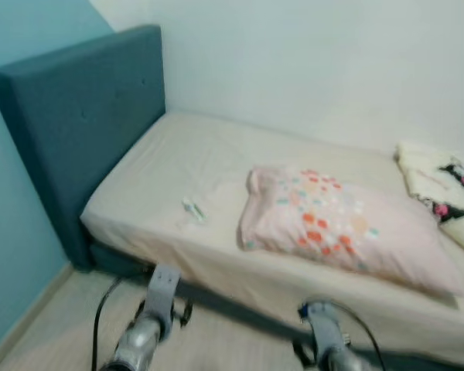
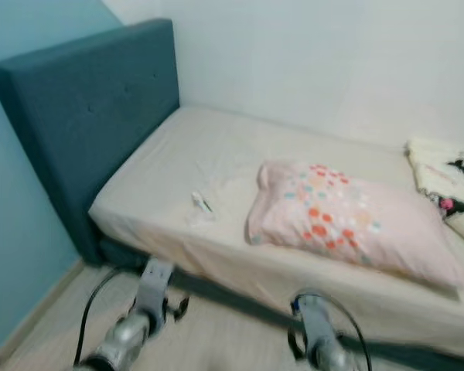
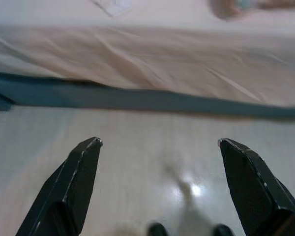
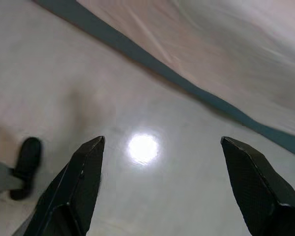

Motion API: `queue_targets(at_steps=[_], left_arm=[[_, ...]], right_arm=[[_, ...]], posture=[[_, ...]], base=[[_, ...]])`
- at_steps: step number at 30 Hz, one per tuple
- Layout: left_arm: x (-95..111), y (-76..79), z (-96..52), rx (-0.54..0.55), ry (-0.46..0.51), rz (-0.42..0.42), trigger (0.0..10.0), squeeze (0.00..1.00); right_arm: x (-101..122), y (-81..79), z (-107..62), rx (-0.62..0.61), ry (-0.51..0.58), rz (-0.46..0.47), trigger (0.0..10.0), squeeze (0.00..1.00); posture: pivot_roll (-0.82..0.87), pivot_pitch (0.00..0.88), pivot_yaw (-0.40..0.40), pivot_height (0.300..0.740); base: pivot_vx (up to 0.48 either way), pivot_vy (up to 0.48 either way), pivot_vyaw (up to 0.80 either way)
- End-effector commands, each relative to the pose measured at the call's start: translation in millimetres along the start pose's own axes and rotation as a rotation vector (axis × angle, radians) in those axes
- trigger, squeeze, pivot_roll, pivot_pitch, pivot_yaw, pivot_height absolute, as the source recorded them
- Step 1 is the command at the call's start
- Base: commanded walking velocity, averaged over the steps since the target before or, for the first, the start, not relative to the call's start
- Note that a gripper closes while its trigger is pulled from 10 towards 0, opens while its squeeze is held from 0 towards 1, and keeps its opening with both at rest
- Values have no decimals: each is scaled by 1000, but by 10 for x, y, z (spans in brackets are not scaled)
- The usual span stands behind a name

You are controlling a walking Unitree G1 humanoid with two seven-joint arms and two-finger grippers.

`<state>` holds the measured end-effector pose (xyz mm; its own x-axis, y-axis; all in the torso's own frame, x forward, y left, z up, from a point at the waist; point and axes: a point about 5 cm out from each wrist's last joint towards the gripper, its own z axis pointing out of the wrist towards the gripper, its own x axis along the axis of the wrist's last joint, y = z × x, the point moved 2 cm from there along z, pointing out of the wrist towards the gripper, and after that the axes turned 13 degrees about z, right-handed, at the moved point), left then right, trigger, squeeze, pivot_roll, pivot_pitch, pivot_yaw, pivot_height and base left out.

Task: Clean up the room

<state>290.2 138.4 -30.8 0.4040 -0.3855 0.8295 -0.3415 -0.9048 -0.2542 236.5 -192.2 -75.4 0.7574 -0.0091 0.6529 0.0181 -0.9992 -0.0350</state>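
Pillow [image 1: 336, 224] lies on bed [image 1: 216, 162]; left tool [image 3: 160, 147] and right tool [image 4: 162, 147] gape wide over floor [image 4: 137, 98].

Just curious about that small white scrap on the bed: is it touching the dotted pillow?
Apart. In the left eye view the scrap lies on the sheet with bare sheet plainly between it and the pillow.
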Motion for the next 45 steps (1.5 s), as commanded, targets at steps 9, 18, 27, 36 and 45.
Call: queue_targets(at_steps=[9,18,27,36,45], left_arm=[[270,126,71,-63,103,42,10000,0],[352,79,90,-55,130,68,10000,0],[358,87,84,-87,144,97,10000,0],[331,168,67,-196,142,279,10000,0],[150,251,19,-326,71,479,10000,0]], right_arm=[[33,42,3,-18,-7,-11,10000,0],[15,40,2,-23,-12,7,10000,0],[1,66,2,-53,-29,37,10000,0],[-52,119,-10,-83,-59,62,10000,0],[-112,187,-32,-107,-73,98,10000,0]], posture=[[-29,0,-82,738],[-31,0,-78,738],[-30,0,-73,738],[-30,0,-71,713],[-33,0,-63,678]], base=[[480,0,0],[480,0,0],[473,0,0],[47,0,0],[0,0,0]])
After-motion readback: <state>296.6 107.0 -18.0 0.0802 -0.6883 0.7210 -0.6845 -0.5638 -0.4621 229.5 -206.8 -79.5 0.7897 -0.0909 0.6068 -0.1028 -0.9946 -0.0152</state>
